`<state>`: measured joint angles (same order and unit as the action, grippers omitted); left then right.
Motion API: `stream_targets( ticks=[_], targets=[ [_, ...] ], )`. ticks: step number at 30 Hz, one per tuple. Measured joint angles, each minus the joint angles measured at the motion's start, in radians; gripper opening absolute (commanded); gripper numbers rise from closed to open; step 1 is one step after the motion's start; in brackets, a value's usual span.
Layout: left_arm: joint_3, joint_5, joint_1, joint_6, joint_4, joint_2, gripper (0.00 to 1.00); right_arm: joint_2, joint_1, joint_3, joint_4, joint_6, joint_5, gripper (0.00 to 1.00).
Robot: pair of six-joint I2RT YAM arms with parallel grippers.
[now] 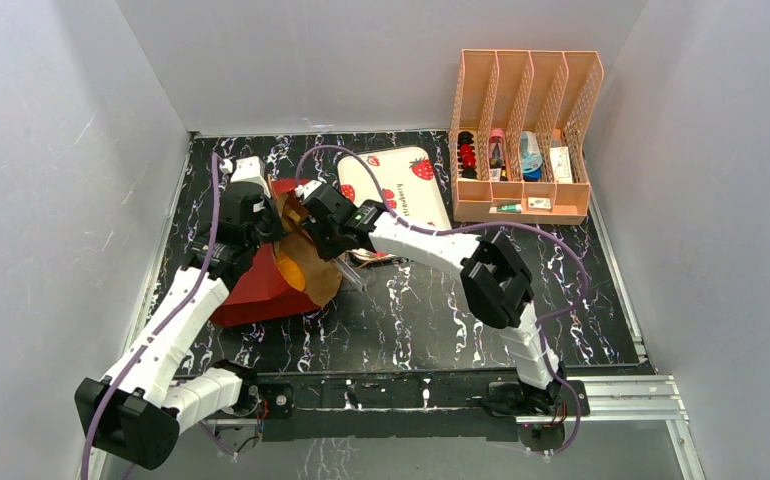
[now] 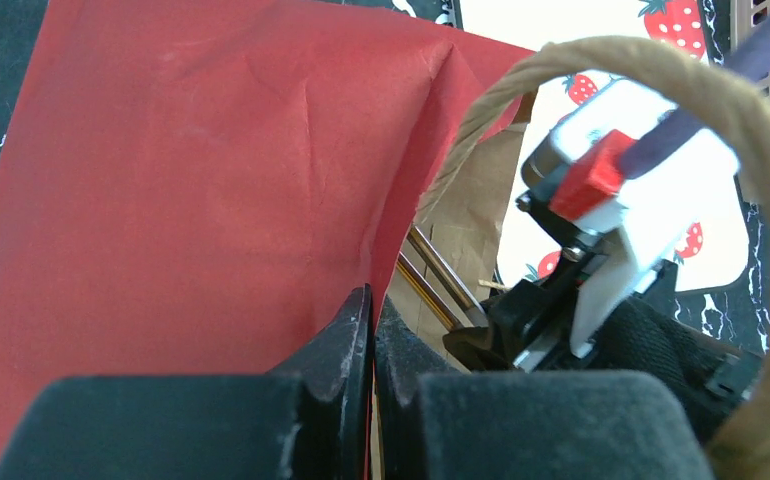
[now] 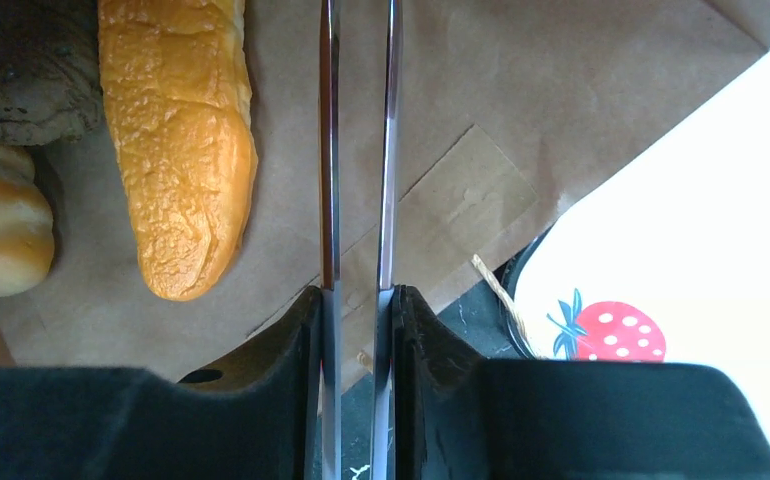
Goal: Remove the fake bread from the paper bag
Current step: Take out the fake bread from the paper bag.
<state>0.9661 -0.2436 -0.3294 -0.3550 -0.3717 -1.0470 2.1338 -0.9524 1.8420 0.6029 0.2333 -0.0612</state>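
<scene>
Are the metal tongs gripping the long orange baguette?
No, the long orange baguette lies beside the metal tongs, apart from both blades.

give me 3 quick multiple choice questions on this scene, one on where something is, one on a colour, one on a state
1. The baguette lies:
A) on the strawberry tray
B) inside the paper bag
C) in the desk organizer

2. The paper bag's lower half is:
A) blue
B) green
C) red

3. The right end effector is:
A) shut on the metal tongs
B) open and empty
C) shut on the baguette

Answers:
1 B, the right wrist view shows brown bag paper under it.
2 C, the top view shows that half red.
3 A, it clamps both tong arms.
</scene>
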Motion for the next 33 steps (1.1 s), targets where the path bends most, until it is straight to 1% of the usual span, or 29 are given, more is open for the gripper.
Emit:
stream_targets(
  ticks=[4,17,25,33],
  targets=[
    [0.0,-0.008,0.0,-0.016,0.006,-0.01,0.0,-0.029,0.0,-0.011,0.008,0.0,-0.015,0.0],
    [0.0,-0.058,0.0,-0.133,0.033,-0.062,0.0,-0.218,0.0,-0.172,0.038,0.005,-0.087,0.0],
    [0.01,-0.089,0.0,-0.185,0.031,-0.121,0.0,-0.301,0.002,-0.189,0.086,0.008,-0.15,0.0],
    [0.057,-0.107,0.012,-0.203,0.011,-0.168,0.0,-0.384,0.004,-0.204,0.138,0.016,-0.216,0.0]
  ],
)
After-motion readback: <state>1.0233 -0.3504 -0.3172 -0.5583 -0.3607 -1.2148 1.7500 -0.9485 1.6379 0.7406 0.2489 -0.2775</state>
